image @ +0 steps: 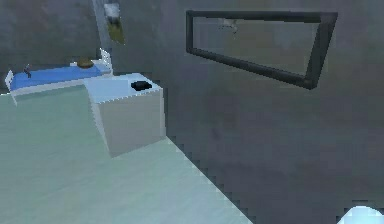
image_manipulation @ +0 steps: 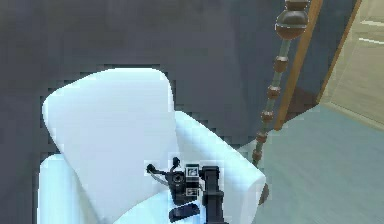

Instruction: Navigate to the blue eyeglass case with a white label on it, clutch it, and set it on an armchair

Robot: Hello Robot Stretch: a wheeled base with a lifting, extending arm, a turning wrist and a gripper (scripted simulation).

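A white armchair (image_manipulation: pixel 110 120) fills the arm side view's left and middle, with a tall rounded back and thick armrests. My arm's dark bar rises from the bottom edge over its seat. At its end, the gripper (image_manipulation: pixel 153 171) reaches left past the two white marked squares. A small dark oblong thing (image_manipulation: pixel 183 211) lies on the seat just left of the arm bar, below the gripper's body. I cannot tell whether the gripper holds anything.
In the forward view a white cabinet (image: pixel 128 118) stands against the dark wall with a small dark object (image: pixel 140 88) on top. Behind it is a blue-covered bed (image: pixel 50 78); a dark-framed mirror (image: pixel 262 45) hangs to the right. Beside the armchair are a turned wooden post (image_manipulation: pixel 280 70) and a beige door (image_manipulation: pixel 362 60).
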